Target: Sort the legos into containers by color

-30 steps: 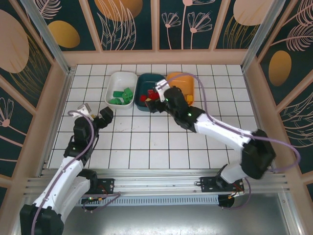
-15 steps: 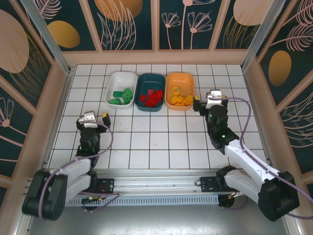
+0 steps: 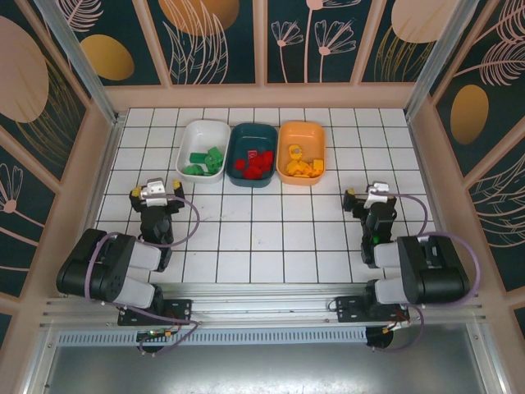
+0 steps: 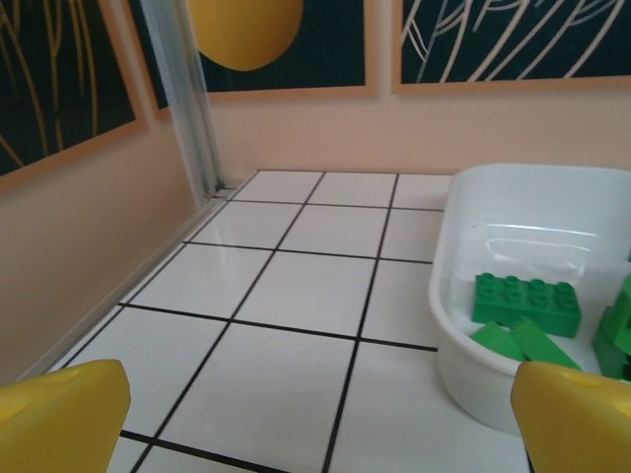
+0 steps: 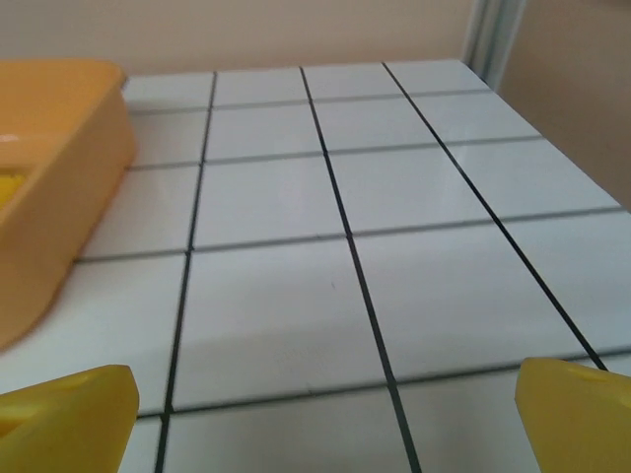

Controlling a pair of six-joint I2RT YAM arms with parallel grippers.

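both arms sat folded low by their bases. left gripper was spread wide with nothing between its yellow fingertips. right gripper was the same, empty. judged a rest pose, since every brick seen lay in a tray: green bricks in the white tray, red bricks in the teal tray, yellow bricks in the orange tray. sorting looked done. trays stood side by side at the far end of the tiled table, each long axis running away from the arms. one long green brick lay studs up, its long axis across the left wrist view.
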